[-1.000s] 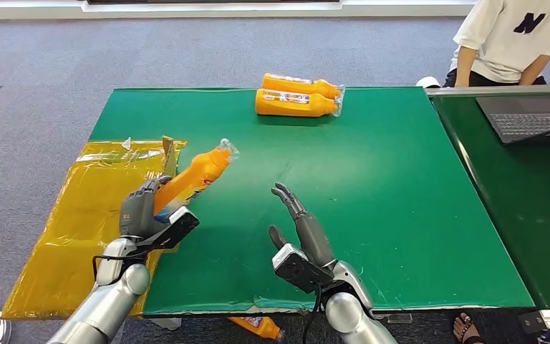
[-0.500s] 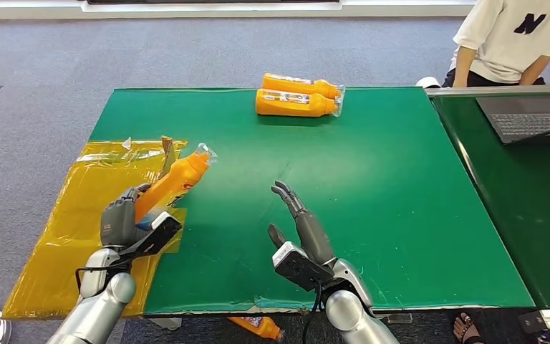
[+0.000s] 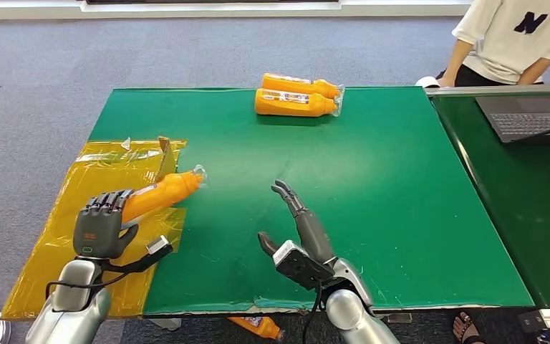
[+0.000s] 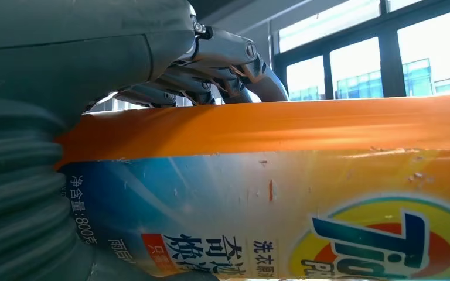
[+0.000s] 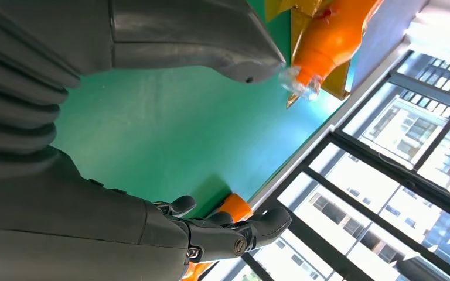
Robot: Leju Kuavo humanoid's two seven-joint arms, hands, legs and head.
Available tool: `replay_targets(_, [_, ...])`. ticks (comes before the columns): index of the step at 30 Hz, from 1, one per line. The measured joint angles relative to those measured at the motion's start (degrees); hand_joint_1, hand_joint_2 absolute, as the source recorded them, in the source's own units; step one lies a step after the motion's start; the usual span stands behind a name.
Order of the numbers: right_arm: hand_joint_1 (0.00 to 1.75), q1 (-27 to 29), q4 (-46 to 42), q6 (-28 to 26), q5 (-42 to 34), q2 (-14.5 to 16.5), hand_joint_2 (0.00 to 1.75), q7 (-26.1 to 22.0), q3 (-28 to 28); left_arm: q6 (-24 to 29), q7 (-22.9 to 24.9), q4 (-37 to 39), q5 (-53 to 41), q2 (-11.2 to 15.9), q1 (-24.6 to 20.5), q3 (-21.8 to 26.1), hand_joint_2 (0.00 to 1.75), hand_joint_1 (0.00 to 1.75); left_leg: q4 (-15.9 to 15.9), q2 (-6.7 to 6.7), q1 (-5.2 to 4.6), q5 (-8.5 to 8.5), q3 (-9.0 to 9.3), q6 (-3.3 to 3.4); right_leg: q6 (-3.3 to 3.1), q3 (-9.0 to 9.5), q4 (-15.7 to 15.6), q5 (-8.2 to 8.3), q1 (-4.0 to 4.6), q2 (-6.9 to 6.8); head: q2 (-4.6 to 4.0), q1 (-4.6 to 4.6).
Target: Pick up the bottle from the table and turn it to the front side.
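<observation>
Head view, from above the green worktop (image 3: 372,208): we see our left robot hand (image 3: 100,228) wrapped around the lower body of an orange bottle (image 3: 159,193), its dark fingers curled over the top of it. The bottle lies nearly level in that grasp, its clear-wrapped cap end pointing away from the left robot hand toward the middle of the worktop, above a yellow plastic sheet (image 3: 79,236) that drapes the worktop's near-left corner. From the left wrist, the left robot hand (image 4: 64,76) shows close up, its fingers (image 4: 228,64) hooked over the bottle (image 4: 304,175), whose printed label with blue lettering faces the camera.

Our right robot hand (image 3: 302,233) hovers over bare green surface, holding nothing, fingers stretched forward and thumb spread out to the side; the bottle's cap end lies well off to that hand's left. From the right wrist, the right robot hand (image 5: 152,134) is spread, with the bottle's neck (image 5: 328,41) beyond its thumb.

Well ahead of both hands, two more orange bottles (image 3: 297,95) lie side by side at the far edge. A person in a white shirt (image 3: 515,39) sits beyond the far-right corner, near a laptop (image 3: 530,118).
</observation>
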Motion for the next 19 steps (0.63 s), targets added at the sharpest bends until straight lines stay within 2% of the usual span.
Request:
replay_targets(2, [0.0,0.0,0.2,-0.1,-0.5,-0.1,1.75,-0.7,0.0,0.0,0.0,-2.2,-3.7,0.1,2.2,2.8,1.75,1.75,0.0,0.0,0.0,-0.01,-0.01,-0.02,-0.01,-0.02,0.0,-0.01,0.0,0.02,0.0,0.0])
replay_targets(4, [0.0,0.1,0.4,-0.1,-1.1,-0.1,1.75,-1.5,0.0,0.1,3.7,-4.3,-6.0,0.8,4.6,4.1,1.75,1.75,0.0,0.03,0.0,-0.03,-0.02,-0.04,-0.03,-0.05,0.0,-0.02,0.01,0.03,0.0,-0.01])
replay_targets(5, [0.0,0.1,0.6,-0.1,-1.3,-0.2,1.75,-1.8,0.0,0.1,7.4,-5.2,-6.5,1.7,5.7,3.9,1.75,1.75,0.0,0.06,0.0,-0.03,-0.02,-0.04,-0.03,-0.08,0.0,-0.02,0.02,0.04,0.0,-0.01])
replay_targets(7, [0.0,0.0,0.9,-0.1,-1.9,-0.3,1.75,-2.3,0.0,0.1,17.8,-6.0,-6.7,4.5,7.1,1.3,1.75,1.75,0.0,0.07,0.0,-0.04,-0.02,-0.05,-0.04,-0.12,0.0,-0.03,0.04,0.05,0.0,-0.02])
replay_targets(10, [0.0,-0.3,1.5,-0.3,-2.7,-0.5,1.75,-3.0,0.0,0.1,34.0,-5.7,-6.7,9.8,7.1,-8.0,1.75,1.75,0.0,-0.07,0.0,0.0,-0.03,-0.09,-0.05,-0.08,0.0,-0.04,0.05,-0.06,0.0,-0.01])
replay_targets(11, [0.0,-0.5,1.7,-0.4,-2.9,-0.5,1.75,-3.1,0.0,0.1,37.7,-5.3,-6.7,11.4,6.9,-11.6,1.75,1.47,0.0,-0.08,0.0,0.01,-0.03,-0.1,-0.06,-0.06,0.0,-0.03,0.05,-0.09,0.0,-0.01])
replay_targets(13, [0.0,-0.9,1.9,-0.5,-3.1,-0.6,1.75,-3.2,0.0,0.1,41.4,-4.6,-6.7,13.9,6.5,-18.1,1.75,0.6,0.0,-0.04,0.0,0.02,-0.02,-0.12,-0.1,-0.05,0.0,-0.01,0.05,-0.05,-0.01,-0.01])
replay_targets(14, [0.0,-1.0,2.0,-0.5,-3.2,-0.6,1.75,-3.2,0.0,0.1,42.0,-4.3,-6.7,14.8,6.3,-20.7,1.31,0.16,0.0,0.01,0.01,0.03,-0.02,-0.12,-0.12,-0.07,0.0,0.01,0.04,-0.01,-0.01,-0.01])
replay_targets(15, [0.0,-1.0,2.2,-0.5,-3.2,-0.6,1.75,-3.2,0.0,0.1,42.6,-3.8,-6.7,15.6,6.1,-22.9,0.87,0.0,0.0,0.04,0.01,0.03,-0.02,-0.12,-0.14,-0.09,0.0,0.03,0.04,0.02,-0.01,-0.01])
replay_targets(17, [0.0,-1.1,2.3,-0.5,-3.2,-0.6,1.75,-3.2,0.0,0.1,43.9,-2.7,-6.8,16.8,5.5,-26.6,0.0,0.0,0.0,0.07,0.0,0.03,-0.02,-0.12,-0.15,-0.09,0.0,0.04,0.02,0.04,0.0,-0.01])
replay_targets(19, [0.0,-1.1,2.4,-0.5,-3.2,-0.6,1.75,-3.1,0.0,0.1,44.8,-1.6,-6.8,17.4,4.9,-29.1,0.0,0.0,0.0,0.06,0.0,0.03,-0.02,-0.12,-0.15,-0.08,0.0,0.04,0.0,0.03,-0.01,-0.01])
